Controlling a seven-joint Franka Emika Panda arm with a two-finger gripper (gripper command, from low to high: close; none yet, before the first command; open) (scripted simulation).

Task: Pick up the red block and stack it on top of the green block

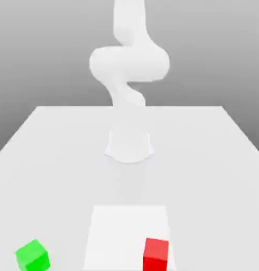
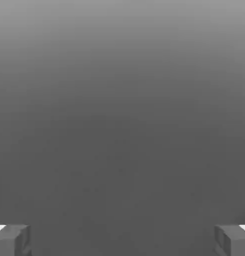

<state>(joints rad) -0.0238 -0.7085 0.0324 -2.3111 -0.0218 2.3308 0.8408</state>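
The gripper (image 2: 122, 240) has its fingers wide apart, both cut off by the frame; well apart from it, the red block (image 1: 155, 255) and the green block (image 1: 33, 256) sit on the pale table (image 1: 63, 174), their lower parts cropped

Arm (image 1: 129, 63): uniform white, smooth casing, rounded segments. Horizontal mid-section is broad, with bulbous rounded ends; link above it a thick, straight-sided column. Below it, a narrower curved neck, then a pale section flaring into a collar with small pointed corners and a curved lower edge. Gripper (image 2: 122, 240), hand view: two blocky grey fingers, darker inner faces with angular facets, white patches alongside.
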